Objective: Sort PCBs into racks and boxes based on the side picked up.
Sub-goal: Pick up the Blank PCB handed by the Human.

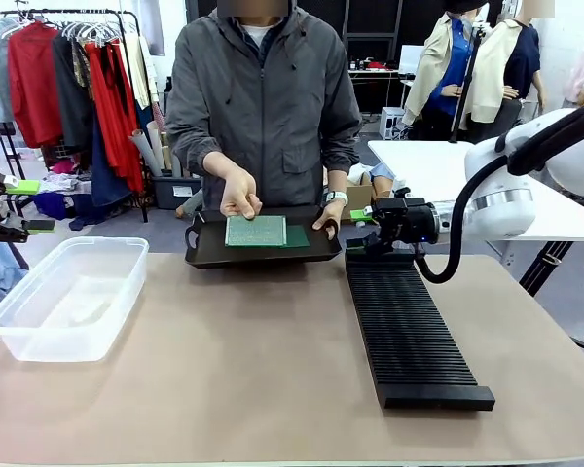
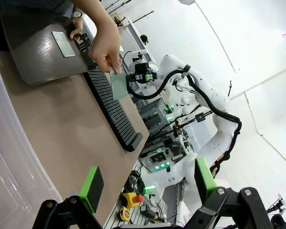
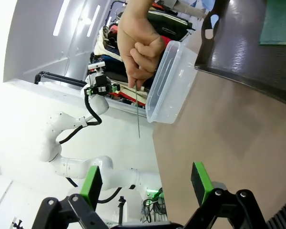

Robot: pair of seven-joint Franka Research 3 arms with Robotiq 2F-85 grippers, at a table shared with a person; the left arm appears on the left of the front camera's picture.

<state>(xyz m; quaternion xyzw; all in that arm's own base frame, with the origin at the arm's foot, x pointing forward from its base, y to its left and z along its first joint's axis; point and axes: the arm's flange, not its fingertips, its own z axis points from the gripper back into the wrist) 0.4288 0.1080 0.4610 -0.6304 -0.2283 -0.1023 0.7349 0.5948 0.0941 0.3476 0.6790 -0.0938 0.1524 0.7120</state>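
A person's hand holds a PCB (image 1: 255, 231) by its top edge above the black tray (image 1: 263, 255), pale dotted face toward me. In the right wrist view this PCB (image 3: 137, 112) appears edge-on. A second, dark green PCB (image 1: 296, 235) lies flat in the tray. The long black rack (image 1: 409, 326) runs down the right half of the table. The clear box (image 1: 68, 297) sits at the left. My right gripper (image 1: 358, 231) hovers open at the rack's far end, beside the tray. My left gripper (image 1: 31, 205) is open past the table's left edge, beyond the box.
The person stands at the far side and steadies the tray's right end with the other hand (image 1: 329, 216). Tan tabletop (image 1: 243, 360) spreads between box and rack. A white table (image 1: 438, 165) stands behind the right arm.
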